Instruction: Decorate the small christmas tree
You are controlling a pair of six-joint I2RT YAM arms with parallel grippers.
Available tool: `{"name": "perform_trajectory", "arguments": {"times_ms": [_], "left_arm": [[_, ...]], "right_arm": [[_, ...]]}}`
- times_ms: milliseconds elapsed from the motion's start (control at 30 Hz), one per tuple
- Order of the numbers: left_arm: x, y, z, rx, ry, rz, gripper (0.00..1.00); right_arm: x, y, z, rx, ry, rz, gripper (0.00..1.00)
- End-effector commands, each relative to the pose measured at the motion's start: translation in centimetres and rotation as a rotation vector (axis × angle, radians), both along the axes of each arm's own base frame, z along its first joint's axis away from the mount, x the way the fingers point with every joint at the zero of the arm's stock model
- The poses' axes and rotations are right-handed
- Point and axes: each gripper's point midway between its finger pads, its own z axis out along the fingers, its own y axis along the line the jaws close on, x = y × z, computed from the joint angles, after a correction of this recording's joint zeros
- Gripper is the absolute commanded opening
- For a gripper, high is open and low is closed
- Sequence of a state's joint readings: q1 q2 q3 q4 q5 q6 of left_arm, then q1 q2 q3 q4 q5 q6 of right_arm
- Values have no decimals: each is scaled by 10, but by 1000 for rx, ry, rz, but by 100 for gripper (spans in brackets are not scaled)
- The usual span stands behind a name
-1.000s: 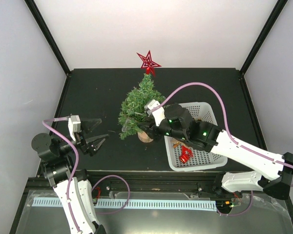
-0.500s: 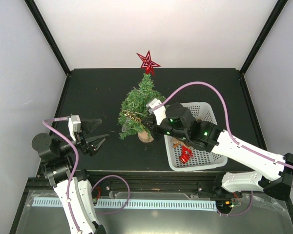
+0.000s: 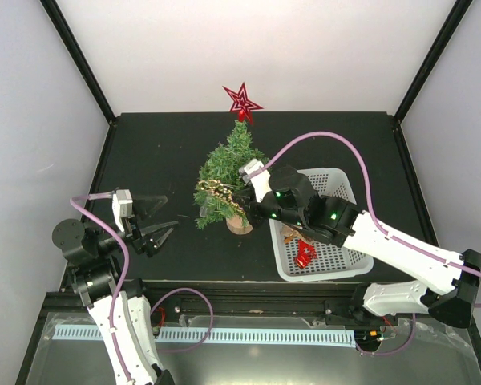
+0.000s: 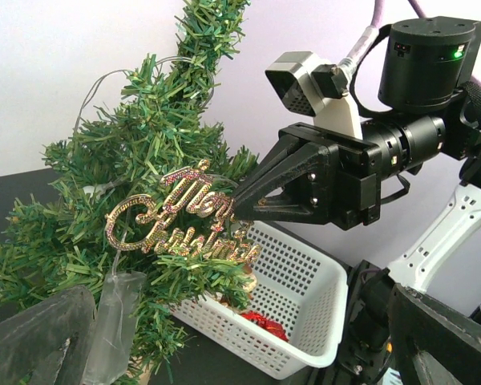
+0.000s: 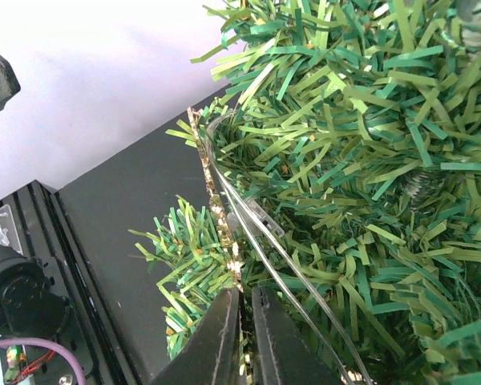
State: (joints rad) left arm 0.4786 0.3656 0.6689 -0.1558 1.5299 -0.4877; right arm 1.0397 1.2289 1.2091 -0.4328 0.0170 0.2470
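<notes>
The small christmas tree stands mid-table on a wooden disc, with a red star on its top. My right gripper reaches into its right side and is shut on a gold glitter "Merry Christmas" ornament. The left wrist view shows the ornament lying against the branches, pinched at its right end. In the right wrist view its thin gold edge runs up from the closed jaws. My left gripper hovers open to the left of the tree, holding nothing.
A white basket sits right of the tree, under my right arm, with a red ornament and a brown one inside. A clear light wire and a small clear box hang in the branches.
My right gripper's jaws have closed on the gold ornament at the tree, and more of the ornament now shows against the branches. The left arm has not moved.
</notes>
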Motion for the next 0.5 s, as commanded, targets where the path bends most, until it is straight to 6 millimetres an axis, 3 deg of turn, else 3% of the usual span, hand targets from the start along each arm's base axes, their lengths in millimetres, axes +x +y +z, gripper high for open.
{"name": "perform_trajectory", "arguments": {"times_ms": [0,467], "left_arm": [[-5,-2,1,16,-23,-11,99],[-6,-2,0,19,-29,-8,99]], "right_arm": [[4,-3,14,26,-20,-21,8],[0,-1,6,17,-14,7,16]]}}
